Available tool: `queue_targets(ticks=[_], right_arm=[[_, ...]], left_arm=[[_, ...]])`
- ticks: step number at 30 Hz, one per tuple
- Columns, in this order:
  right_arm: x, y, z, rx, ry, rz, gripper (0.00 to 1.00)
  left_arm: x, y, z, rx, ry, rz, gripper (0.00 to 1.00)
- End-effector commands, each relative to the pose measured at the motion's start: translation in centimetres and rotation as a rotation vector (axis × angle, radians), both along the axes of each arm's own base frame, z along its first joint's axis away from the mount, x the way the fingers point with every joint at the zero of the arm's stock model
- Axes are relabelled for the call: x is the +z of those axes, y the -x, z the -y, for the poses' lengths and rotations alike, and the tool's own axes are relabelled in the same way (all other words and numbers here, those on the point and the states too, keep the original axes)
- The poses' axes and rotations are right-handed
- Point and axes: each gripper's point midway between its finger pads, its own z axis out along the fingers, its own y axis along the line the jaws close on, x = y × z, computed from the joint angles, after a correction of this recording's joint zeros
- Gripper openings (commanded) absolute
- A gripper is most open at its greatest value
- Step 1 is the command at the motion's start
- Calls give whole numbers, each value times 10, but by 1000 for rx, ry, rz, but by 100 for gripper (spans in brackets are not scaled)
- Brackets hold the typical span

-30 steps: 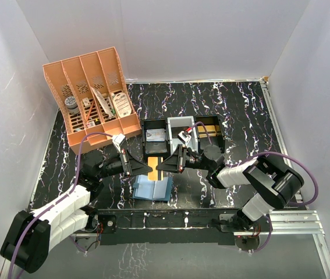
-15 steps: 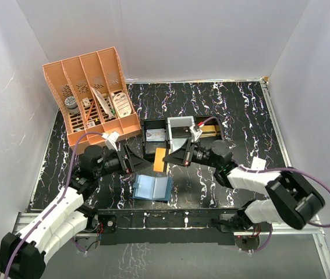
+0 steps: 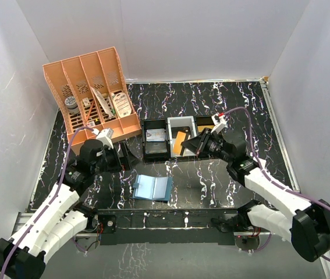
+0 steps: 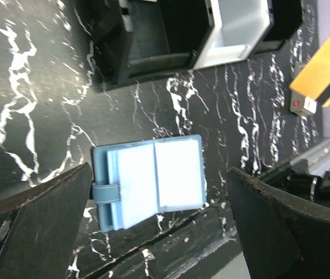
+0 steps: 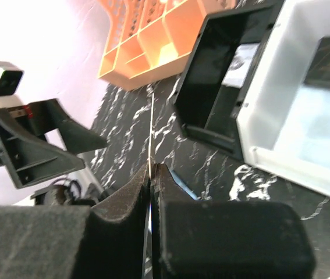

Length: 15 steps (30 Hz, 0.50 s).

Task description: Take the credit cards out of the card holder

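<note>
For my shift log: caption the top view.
Right pincer holds an orange card over the white tray; blue wallet lies open; left pincer open.

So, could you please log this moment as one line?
left gripper: open, near card holder | right gripper: shut on orange card, at white tray

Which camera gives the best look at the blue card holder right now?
The left wrist view: the card holder lies open, pale inside facing up, large in mid-frame. The top external view shows the card holder small, near the arms' bases. The right wrist view does not clearly show it.
</note>
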Motion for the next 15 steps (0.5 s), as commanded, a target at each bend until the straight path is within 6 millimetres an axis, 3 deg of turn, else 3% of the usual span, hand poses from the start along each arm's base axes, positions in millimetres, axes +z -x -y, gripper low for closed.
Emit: queue_targets(ticks=[1,6,10,15], right_arm=[[20,-32,34,-166,195,134,0],[15,-61,77,-297,319,92,0],[5,-84,108,-330,319,16,0],[7,-108,125,-316,338,12,0]], left_arm=[[5,-10,-25,46,-155,51,99],[10,-22,-37,64,-255,85,99],[18,-38,-39,51,-319,85,99],[8,-61,-85,208,-370,49,99]])
